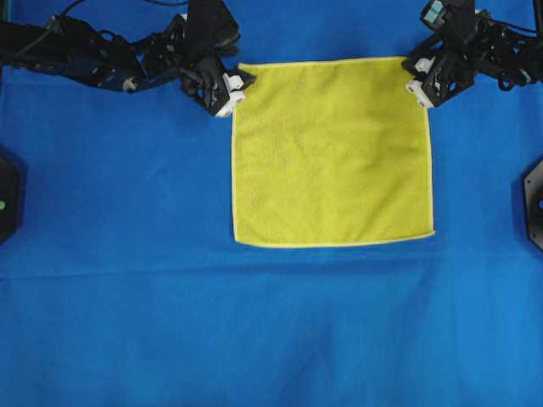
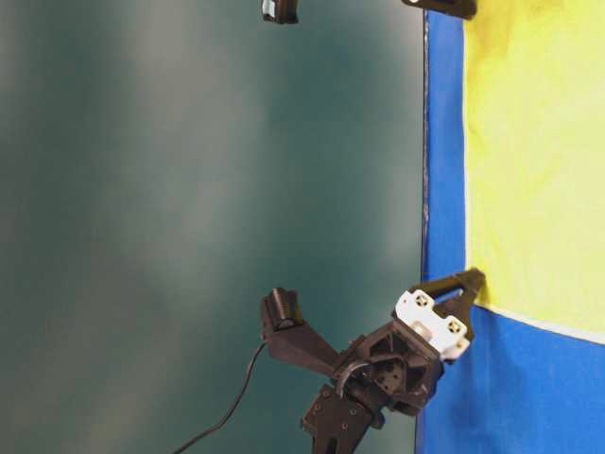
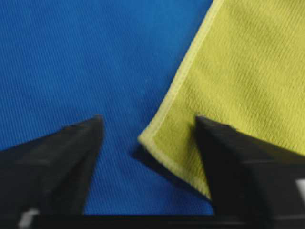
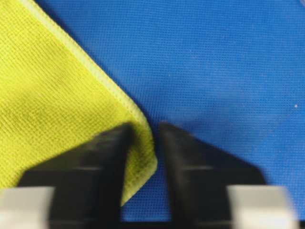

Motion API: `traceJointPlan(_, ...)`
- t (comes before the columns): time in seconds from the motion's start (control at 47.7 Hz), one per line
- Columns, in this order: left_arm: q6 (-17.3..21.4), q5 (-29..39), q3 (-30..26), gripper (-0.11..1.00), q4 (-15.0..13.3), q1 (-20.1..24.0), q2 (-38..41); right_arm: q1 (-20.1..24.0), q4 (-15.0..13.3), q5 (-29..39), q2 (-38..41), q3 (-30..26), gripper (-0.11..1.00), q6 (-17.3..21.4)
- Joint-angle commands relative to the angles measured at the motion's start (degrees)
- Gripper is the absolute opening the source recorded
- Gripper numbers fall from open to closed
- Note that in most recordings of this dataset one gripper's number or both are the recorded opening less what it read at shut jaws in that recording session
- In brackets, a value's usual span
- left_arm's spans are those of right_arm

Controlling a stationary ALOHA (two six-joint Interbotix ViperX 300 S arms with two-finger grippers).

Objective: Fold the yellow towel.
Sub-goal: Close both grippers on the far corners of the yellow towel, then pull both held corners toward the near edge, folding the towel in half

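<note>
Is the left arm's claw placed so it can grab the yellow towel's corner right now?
Probably yes. The left claw straddles the yellow towel corner with its jaws apart, one finger over the towel, one over the blue cloth, the towel's edge between.

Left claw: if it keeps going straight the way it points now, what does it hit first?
Most likely the yellow towel. In the left wrist view its corner lies between the fingers of the left claw, so pushing on should meet that corner and the blue cloth under it, though the height above the table is unclear.

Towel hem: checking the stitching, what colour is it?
Paler yellow than the towel, clearest on the hem in the left wrist view.
</note>
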Motion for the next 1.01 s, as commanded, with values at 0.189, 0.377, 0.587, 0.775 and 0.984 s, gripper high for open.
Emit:
traceJointPlan(0.189, 2.55, 3.52, -1.49, 0.02, 0.26, 0.18, -0.79, 0.0, -0.09, -1.32, -0.44, -0.44, 0.02, 0.18)
traceJointPlan(0.377, 2.72, 4.83, -2.11, 0.01, 0.26, 0.53, -1.32, 0.0, 0.18, -1.14, -1.32, -0.62, 0.02, 0.7)
traceJointPlan(0.587, 3.52, 7.21, -2.99, 0.01, 0.35, 1.41, -6.06, 0.0, 0.44, -0.18, -8.26, -0.35, 0.02, 0.7)
traceJointPlan(0.775, 5.45, 8.26, -2.81, 0.01, 0.35, 1.41, -8.09, 0.0, 0.53, 1.58, -12.22, 0.18, 0.02, 0.7)
traceJointPlan(0.984, 5.54, 8.26, -2.37, 0.01, 0.35, 0.18, -9.58, 0.26, 0.97, 3.34, -12.74, 0.88, 0.02, 0.97)
